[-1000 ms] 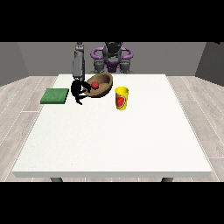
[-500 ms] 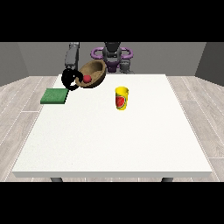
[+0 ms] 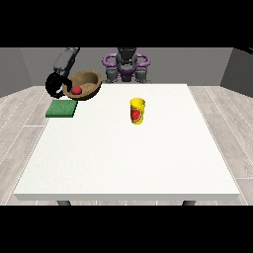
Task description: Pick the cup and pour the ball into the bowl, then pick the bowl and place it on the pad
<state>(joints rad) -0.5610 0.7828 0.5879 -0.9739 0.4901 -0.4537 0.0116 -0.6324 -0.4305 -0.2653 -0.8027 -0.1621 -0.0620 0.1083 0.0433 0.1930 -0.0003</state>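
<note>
A brown wooden bowl [image 3: 88, 79] hangs tilted in the air above the table's far left, its opening turned towards the camera. A red ball [image 3: 77, 90] lies inside it. The black hand at the view's left [image 3: 54, 84] is curled round the bowl's left rim. Below the bowl a flat green pad [image 3: 61, 108] lies on the white table [image 3: 128, 158]. A yellow cup [image 3: 138, 111] with a red mark stands upright near the table's middle. The hand at the view's right does not show.
The robot's body [image 3: 126, 64] stands behind the table's far edge. A wide stretch of white tabletop runs from the cup to the near edge.
The bowl with the ball has risen off the table and moved left, now hanging over the pad's far side. The cup has stayed where it was.
</note>
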